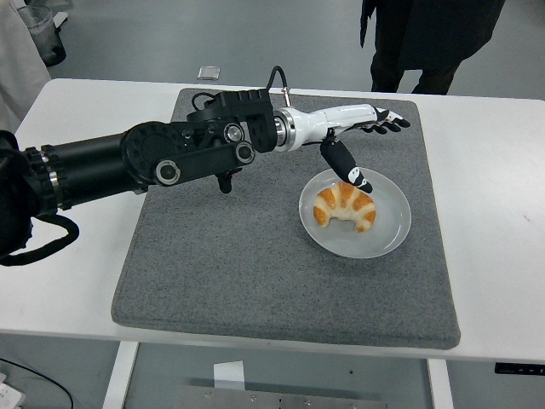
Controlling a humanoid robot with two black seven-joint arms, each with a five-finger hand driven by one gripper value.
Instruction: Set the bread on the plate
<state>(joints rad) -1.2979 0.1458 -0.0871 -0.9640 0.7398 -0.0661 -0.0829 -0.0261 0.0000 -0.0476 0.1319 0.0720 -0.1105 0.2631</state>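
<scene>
A golden croissant lies on the white plate, which sits on the right half of the grey mat. My left hand is white with black fingertips. It hovers above and behind the plate, open and empty, with fingers stretched to the right and the thumb pointing down toward the croissant. It does not touch the bread. The right arm is out of view.
The grey mat lies on the white table. A person in dark clothes stands beyond the table's far edge at the top right. A small grey object lies on the floor past the table.
</scene>
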